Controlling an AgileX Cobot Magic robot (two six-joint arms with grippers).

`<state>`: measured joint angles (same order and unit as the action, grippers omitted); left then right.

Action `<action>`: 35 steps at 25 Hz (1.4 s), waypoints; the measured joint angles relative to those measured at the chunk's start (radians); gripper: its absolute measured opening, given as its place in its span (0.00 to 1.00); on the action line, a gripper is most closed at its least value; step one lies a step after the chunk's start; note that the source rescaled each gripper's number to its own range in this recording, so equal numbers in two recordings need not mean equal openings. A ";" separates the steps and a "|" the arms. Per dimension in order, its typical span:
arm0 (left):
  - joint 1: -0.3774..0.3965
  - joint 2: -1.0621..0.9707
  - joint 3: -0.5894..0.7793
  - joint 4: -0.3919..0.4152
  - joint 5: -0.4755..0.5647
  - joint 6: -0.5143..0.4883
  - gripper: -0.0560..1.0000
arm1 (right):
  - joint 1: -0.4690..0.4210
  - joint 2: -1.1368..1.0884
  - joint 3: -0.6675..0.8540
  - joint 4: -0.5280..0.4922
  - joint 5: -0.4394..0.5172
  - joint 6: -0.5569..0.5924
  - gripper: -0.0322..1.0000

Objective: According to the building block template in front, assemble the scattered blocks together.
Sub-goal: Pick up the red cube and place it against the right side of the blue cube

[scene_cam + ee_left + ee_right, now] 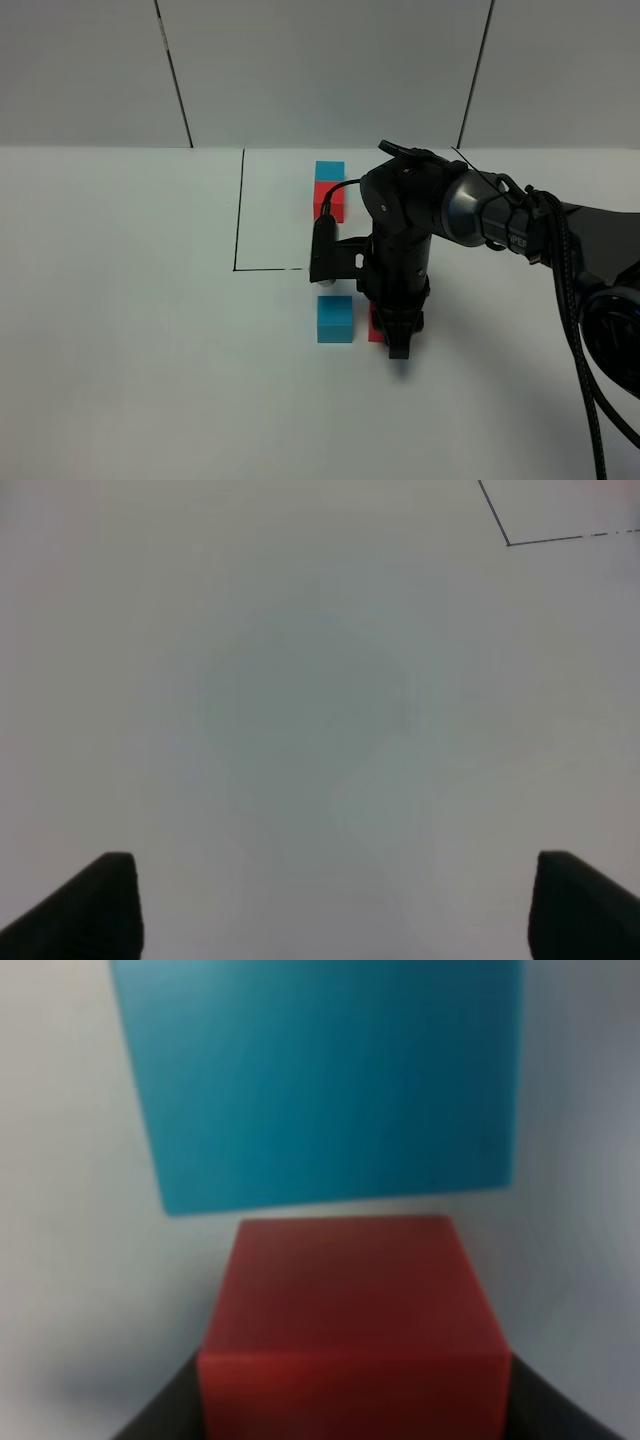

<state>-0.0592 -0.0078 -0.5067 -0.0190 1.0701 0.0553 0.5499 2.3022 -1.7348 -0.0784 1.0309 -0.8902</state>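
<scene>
The right gripper [397,340] of a 2-armed robot, glossy black and hung with braided cable, points straight down at a matte white table [120,330], its jaws clamped on the red cube [355,1330], 1 of the 2 scattered blocks. The wrist view shows dark fingers [160,1420] pressed against both sides of the plain, sharp-edged block. The blue cube [335,318], cyan and equally smooth, sits just beside it on the table. Only a thin pale strip shows between the 2 flat faces.

Farther back, the building block template [329,188] lies inside a thin black outline [238,220] drawn on the table: a cyan cube at the rear joined face to face with a red cube in front.

The left gripper [335,910] appears only in its own wrist view. Its 2 blunt dark fingertips [90,910] are spread wide over bare table with nothing between them, and a corner of the black outline is visible beyond. Flat grey wall panels [320,60], split by dark seams, close the scene behind.
</scene>
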 joint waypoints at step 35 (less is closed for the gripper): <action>0.000 0.000 0.000 0.000 0.000 -0.001 0.70 | 0.014 0.000 0.000 0.040 -0.044 -0.054 0.03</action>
<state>-0.0592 -0.0078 -0.5067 -0.0190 1.0701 0.0544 0.5641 2.3022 -1.7348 -0.0388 0.9866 -0.9438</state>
